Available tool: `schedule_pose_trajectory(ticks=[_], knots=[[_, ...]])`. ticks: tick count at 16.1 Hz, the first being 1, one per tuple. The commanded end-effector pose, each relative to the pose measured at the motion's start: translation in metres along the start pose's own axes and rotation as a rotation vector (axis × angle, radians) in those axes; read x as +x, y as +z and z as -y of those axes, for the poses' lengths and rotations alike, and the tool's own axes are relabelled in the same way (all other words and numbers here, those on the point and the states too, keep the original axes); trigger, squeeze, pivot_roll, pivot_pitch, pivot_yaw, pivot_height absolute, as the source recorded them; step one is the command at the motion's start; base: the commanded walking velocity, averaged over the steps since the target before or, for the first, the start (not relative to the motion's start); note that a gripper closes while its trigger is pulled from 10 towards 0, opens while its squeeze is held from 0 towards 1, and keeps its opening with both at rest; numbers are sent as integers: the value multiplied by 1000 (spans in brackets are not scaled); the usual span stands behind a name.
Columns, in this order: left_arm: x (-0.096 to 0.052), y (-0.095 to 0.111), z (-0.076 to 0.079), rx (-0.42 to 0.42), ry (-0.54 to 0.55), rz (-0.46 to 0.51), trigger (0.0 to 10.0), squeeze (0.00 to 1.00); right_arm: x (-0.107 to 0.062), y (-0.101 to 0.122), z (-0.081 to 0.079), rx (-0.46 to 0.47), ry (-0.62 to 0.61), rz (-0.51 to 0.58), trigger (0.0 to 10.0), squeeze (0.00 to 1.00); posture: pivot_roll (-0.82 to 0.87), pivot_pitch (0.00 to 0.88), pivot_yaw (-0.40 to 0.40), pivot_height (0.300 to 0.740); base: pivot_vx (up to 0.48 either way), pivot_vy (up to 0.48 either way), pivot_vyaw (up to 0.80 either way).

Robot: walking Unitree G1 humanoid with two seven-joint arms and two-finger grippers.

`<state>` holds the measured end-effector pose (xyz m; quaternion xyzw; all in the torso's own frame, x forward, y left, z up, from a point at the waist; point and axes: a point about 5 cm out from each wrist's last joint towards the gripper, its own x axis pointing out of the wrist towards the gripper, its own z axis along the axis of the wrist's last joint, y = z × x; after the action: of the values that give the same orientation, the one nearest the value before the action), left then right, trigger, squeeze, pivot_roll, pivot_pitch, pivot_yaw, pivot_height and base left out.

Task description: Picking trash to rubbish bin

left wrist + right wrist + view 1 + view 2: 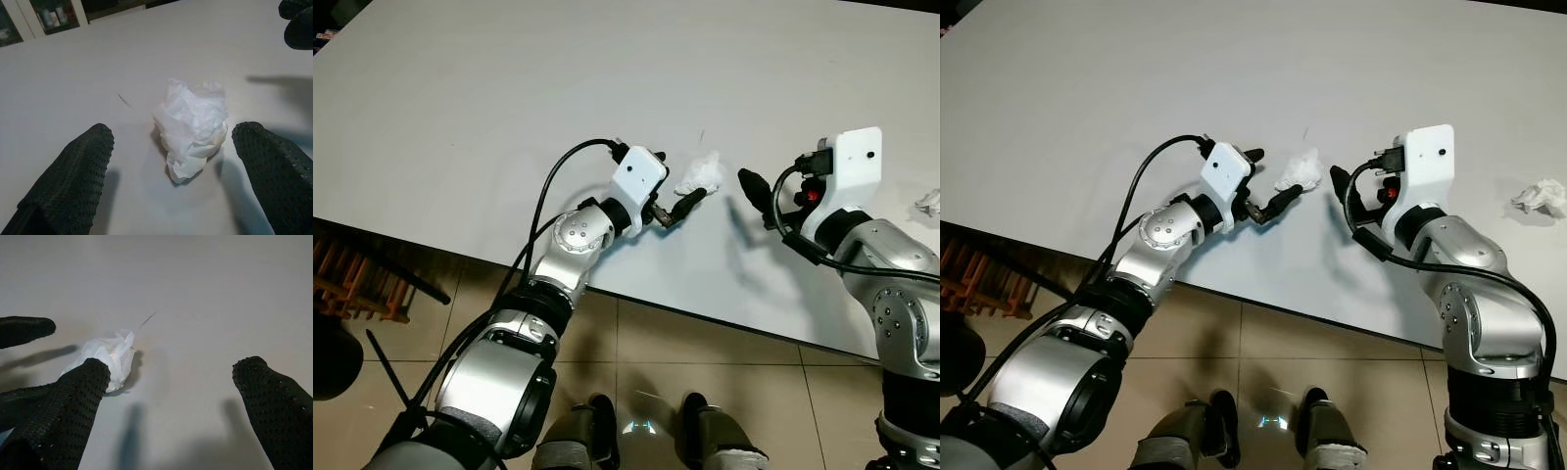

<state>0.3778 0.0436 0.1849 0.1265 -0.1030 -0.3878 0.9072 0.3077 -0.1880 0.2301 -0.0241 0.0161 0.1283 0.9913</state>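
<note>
— Since the left tool [680,199] is spread wide around the crumpled tissue [193,127], what worries you most?

— A bad closure. Its fingers [68,181] stand either side of the wad without touching it, low over the white desk [460,117]. The tissue is light and loose, so if one finger reaches it first, I'd expect it to skid across the smooth top rather than get pinched.

— And the right tool [1340,188]?

— Also wide open, holding nothing, poised just beside the same wad on its other side. If both close in at once, the fingers could knock together or bat the tissue away.

— Anything else to collect?

— A second crumpled tissue [1539,197] lies well apart, out near the desk's right edge. It could get forgotten, or brushed off by the right arm's elbow.

— Where's the bin?

— No bin or other container can be made out from this spot, so I cannot say what it holds; carrying the tissue across the tiled floor [705,343] risks dropping it if the pinch is shallow.
</note>
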Motion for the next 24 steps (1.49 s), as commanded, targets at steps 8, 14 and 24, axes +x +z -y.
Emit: schedule_pose_trajectory(ticks=[8,14,24], knots=[[25,17,14,-36,-15,7,10000,0,-8,0,-5,20,-10,4,10000,0,-148,295,95,740,0,0,0],[26,14,11,9,36,-48,10000,0,-10,-4,-10,40,-3,-2,10000,0,-146,297,99,740,0,0,0],[21,-2,19,-2,21,-103,0,0,-12,-5,-16,57,1,5,10000,0,-151,291,108,740,0,0,0]])
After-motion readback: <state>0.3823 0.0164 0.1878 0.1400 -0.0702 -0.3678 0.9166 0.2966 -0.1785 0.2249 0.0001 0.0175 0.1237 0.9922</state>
